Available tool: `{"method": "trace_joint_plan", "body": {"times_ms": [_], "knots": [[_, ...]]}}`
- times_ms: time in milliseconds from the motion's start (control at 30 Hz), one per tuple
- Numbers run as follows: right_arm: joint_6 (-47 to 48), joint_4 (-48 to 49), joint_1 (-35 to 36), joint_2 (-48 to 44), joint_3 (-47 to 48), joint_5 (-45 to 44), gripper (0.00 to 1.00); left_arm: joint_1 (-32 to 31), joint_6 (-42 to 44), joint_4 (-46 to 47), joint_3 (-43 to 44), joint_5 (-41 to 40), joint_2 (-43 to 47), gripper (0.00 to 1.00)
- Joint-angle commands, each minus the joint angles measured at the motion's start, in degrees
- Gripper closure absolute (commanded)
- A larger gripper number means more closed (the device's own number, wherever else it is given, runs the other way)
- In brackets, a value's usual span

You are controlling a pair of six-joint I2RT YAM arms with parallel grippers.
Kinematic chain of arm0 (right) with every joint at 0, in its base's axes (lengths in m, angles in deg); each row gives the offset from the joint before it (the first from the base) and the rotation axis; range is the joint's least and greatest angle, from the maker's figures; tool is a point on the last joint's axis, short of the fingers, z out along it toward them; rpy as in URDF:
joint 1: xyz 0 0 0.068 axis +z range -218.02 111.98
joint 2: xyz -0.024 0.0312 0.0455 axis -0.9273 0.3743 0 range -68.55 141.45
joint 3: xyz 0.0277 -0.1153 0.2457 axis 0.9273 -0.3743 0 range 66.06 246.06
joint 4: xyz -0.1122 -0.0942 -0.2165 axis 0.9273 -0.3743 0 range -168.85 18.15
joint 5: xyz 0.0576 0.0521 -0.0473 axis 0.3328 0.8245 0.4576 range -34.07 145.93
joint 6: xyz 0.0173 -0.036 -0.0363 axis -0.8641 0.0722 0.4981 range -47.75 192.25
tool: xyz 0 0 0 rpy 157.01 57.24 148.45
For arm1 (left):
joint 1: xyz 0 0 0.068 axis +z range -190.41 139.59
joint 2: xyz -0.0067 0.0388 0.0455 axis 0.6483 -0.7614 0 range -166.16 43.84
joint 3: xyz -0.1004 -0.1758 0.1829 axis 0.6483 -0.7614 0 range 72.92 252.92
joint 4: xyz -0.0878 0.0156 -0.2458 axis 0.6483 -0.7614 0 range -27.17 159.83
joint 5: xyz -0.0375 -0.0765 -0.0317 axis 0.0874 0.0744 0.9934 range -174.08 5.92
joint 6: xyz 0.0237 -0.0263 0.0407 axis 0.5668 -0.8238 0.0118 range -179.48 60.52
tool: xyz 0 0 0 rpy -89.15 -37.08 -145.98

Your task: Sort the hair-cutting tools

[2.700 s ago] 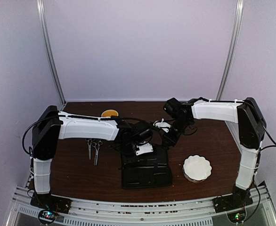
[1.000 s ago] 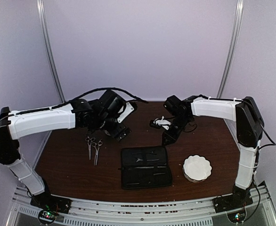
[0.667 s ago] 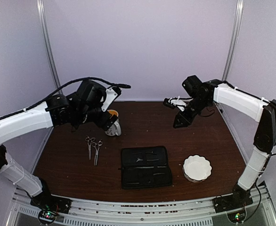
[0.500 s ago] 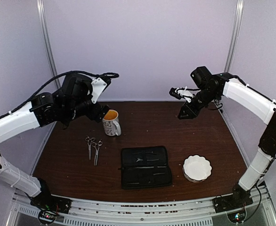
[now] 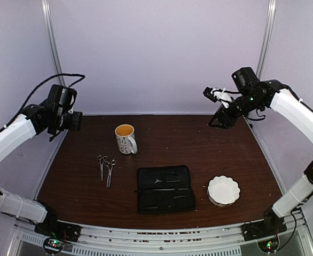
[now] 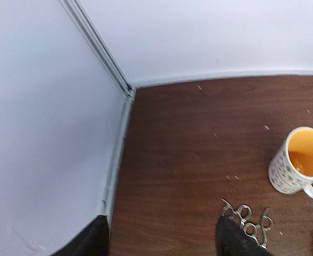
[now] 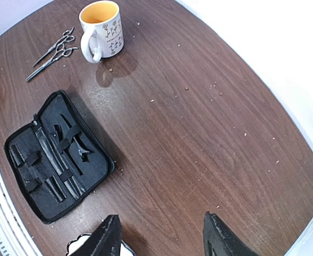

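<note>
We note silver scissors (image 5: 106,168) at ten o'clock of the black case (image 5: 165,189), a white, dark-patterned, orange-lined mug (image 5: 125,140), a white dish (image 5: 224,190) and a dark-brown wood-grain table (image 5: 199,149).

The left arm (image 5: 9,140) and right arm (image 5: 300,113) have smooth white shells on their long links and black joints. A thin black cable (image 5: 71,75) runs off the left one. The fingers (image 7: 219,238) are matte black and tapered.
</note>
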Motion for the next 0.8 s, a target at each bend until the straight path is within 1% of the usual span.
{"method": "trace_joint_plan", "body": {"times_ms": [0, 100, 167, 233, 333, 367, 433, 533, 600, 767], "knots": [[1.09, -1.56, -0.33, -0.89, 0.72, 2.93, 0.49, 0.96, -4.51, -0.74, -8.21, 20.59, -1.89, 0.45], [1.07, 0.63, -0.37, -2.6, -1.88, 3.29, 0.49, 0.79, -6.31, -0.9, -11.77, 28.44, -4.71, 0.65], [1.3, 1.17, -0.33, -2.74, -3.13, 3.76, 0.5, 0.34, -7.64, 1.46, -16.13, 31.99, -5.56, 0.75], [1.41, 1.45, -0.32, -2.39, -4.13, 4.19, 0.51, -0.4, -8.63, 3.86, -19.69, 32.85, -5.66, 0.85], [1.06, 2.06, -0.33, -1.82, -5.15, 5.45, 0.52, -1.38, -9.0, 7.3, -22.64, 35.59, -6.79, 0.97], [0.87, 2.2, -0.32, -1.55, -5.2, 6.16, 0.52, -1.94, -9.09, 8.08, -23.24, 36.86, -7.9, 0.99], [0.72, 2.03, -0.33, -0.86, -5.02, 7.23, 0.52, -4.03, -9.28, 8.56, -23.55, 37.12, -10.88, 1.0], [0.71, 1.69, -0.31, -0.16, -4.45, 7.52, 0.53, -8.2, -9.65, 7.39, -22.46, 33.28, -15.7, 1.0], [0.76, 1.89, -0.24, -0.25, -4.78, 7.37, 0.53, -10.11, -10.02, 6.88, -21.24, 32.2, -17.99, 1.0], [1.07, 1.76, -0.28, -0.07, -5.06, 9.27, 0.55, -10.85, -10.3, 5.34, -18.59, 30.86, -20.88, 1.0]]}}
